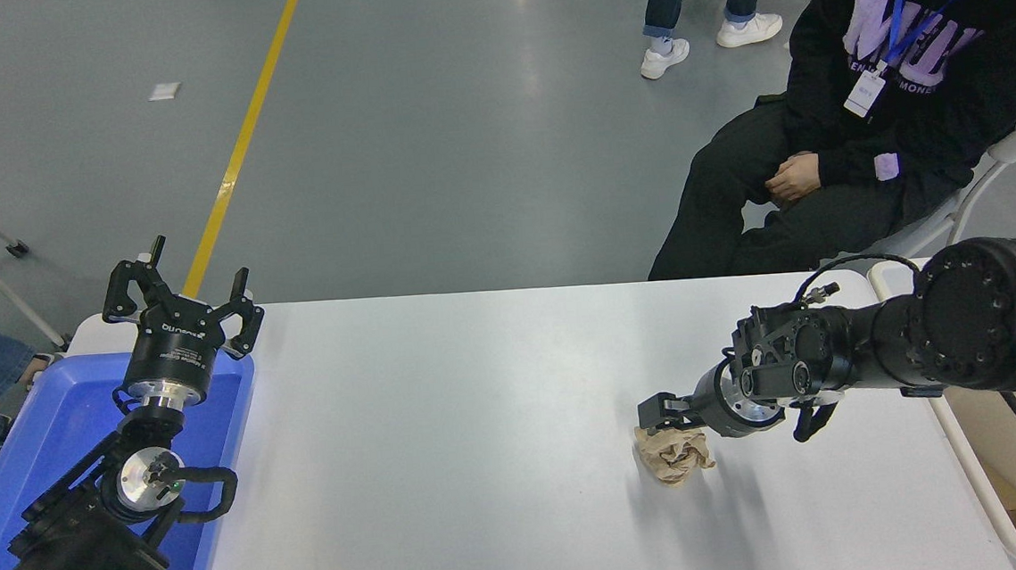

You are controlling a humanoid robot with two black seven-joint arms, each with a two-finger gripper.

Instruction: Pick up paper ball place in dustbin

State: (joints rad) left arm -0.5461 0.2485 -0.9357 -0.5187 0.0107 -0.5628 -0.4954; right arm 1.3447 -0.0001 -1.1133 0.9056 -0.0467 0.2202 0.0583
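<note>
The paper ball [674, 456] is a crumpled tan lump lying on the white table [447, 432], right of the middle. My right gripper [657, 412] comes in from the right edge and sits low over the ball's far top edge, touching or nearly touching it. It is seen end-on, and I cannot tell how it stands. The dustbin [963, 468] is a white bin with cream inner walls at the table's right edge, partly behind my right arm. My left gripper [182, 294] is open and parked at the lower left.
A shallow blue tray [45, 442] lies under my left arm at the table's left end. A person in black [872, 116] sits at the far right side, hands in lap. Legs of other people stand on the grey floor beyond.
</note>
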